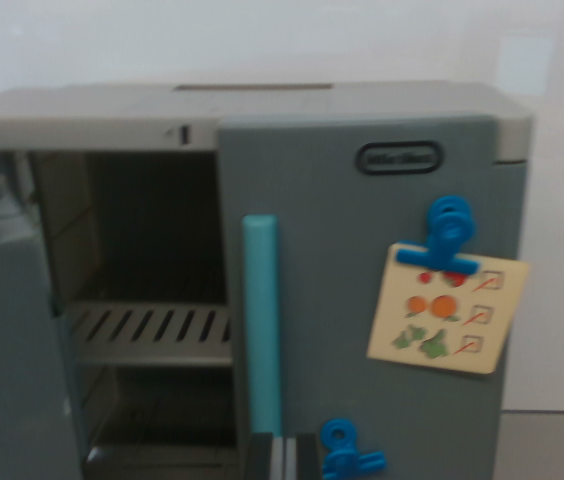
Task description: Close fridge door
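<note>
Item: grey plastic toy fridge (362, 110); its left door (7, 330) stood open at 9 o'clock. We judged approach pending; push it shut next. Gripper unseen, state unknown.

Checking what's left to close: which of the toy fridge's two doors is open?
The left door, swung out at the wrist view's left edge, exposing the slatted shelf. The right door, with the teal handle, sits shut.

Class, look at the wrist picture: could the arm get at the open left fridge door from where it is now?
Probably yes. The open door stands at the wrist view's left edge, swung toward the camera, with nothing in front of it. The gripper is not clearly in view, so its exact position cannot be judged.
</note>
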